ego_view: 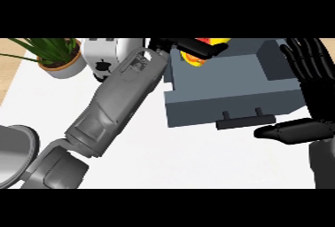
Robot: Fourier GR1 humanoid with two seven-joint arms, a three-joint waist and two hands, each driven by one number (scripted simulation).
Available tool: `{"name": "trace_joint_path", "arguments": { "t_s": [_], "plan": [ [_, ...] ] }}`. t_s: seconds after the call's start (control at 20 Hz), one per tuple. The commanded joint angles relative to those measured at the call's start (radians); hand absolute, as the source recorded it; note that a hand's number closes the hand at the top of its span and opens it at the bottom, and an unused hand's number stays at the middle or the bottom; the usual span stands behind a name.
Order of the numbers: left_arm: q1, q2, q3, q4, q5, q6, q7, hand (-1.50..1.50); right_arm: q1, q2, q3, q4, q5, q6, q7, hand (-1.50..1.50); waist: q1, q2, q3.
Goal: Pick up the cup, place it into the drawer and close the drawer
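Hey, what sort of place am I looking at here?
Probably a kitchen counter: a white toaster-like appliance and a leafy green plant in a pale pot stand on the white worktop, next to an open grey drawer with a black handle.

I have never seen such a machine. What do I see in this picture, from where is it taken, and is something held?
This is one picture, taken from the robot's head, looking steeply down at a white counter. The two grey forearms with black hands belong to the robot. Its left hand, at the top middle, is curled round a yellow and red cup, at the back left of an open grey drawer with a black handle. Its right hand is open, fingers straight, beside the drawer's right side. At the left stand a potted plant and a white appliance; a round metal thing shows at the left edge.
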Motion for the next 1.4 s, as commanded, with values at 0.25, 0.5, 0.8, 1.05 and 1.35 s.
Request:
{"name": "trace_joint_path", "arguments": {
  "t_s": [0.25, 0.5, 0.8, 1.05, 1.35],
  "plan": [
    [0.011, 0.000, -0.138, 0.103, 0.033, -0.060, 0.022, 1.50, -0.024, 0.043, 0.061, 0.010, 0.010, 0.008, -0.023, -1.50, -0.077, 0.023, 0.001],
    [0.046, 0.000, -0.127, 0.054, 0.120, -0.043, -0.039, -1.50, -0.062, 0.026, 0.064, 0.027, -0.061, 0.076, -0.017, -1.50, -0.103, 0.029, 0.000],
    [0.072, 0.000, -0.093, -0.014, 0.246, -0.102, -0.134, -1.50, -0.101, 0.035, 0.173, 0.012, -0.179, 0.224, 0.036, 1.50, -0.102, 0.024, -0.002],
    [0.060, 0.000, -0.057, -0.039, 0.333, -0.059, -0.220, -1.50, -0.058, -0.058, 0.250, 0.037, -0.200, 0.385, 0.086, 1.50, -0.068, 0.013, -0.002],
    [0.070, 0.000, -0.050, -0.009, 0.366, -0.045, -0.266, -1.50, 0.007, -0.170, 0.332, -0.009, 0.000, 0.426, 0.151, -1.50, 0.013, -0.009, -0.002]
  ]
}}
